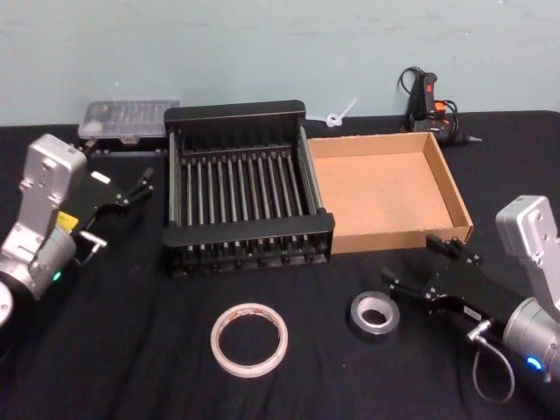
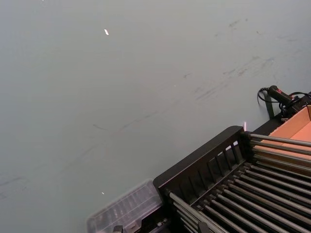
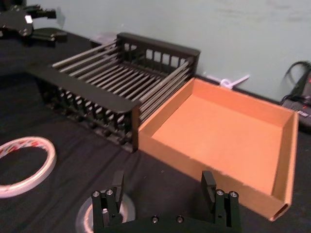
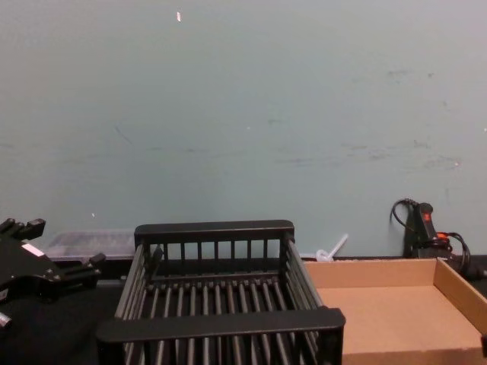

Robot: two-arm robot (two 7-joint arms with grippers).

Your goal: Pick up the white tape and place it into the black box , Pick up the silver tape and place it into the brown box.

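- White tape [image 1: 249,339] flat on the black cloth, in front of the black box [image 1: 248,189]; silver tape [image 1: 374,314] right of it, before the brown box [image 1: 390,191].
- Right gripper [image 1: 418,269] fingers apart, just beside the silver roll, holding nothing.
- Left gripper [image 1: 140,185] fingers apart, left of the crate.

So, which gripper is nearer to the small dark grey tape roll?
Right. The right gripper sits just beside the small dark grey tape roll; the left gripper is far across the table.
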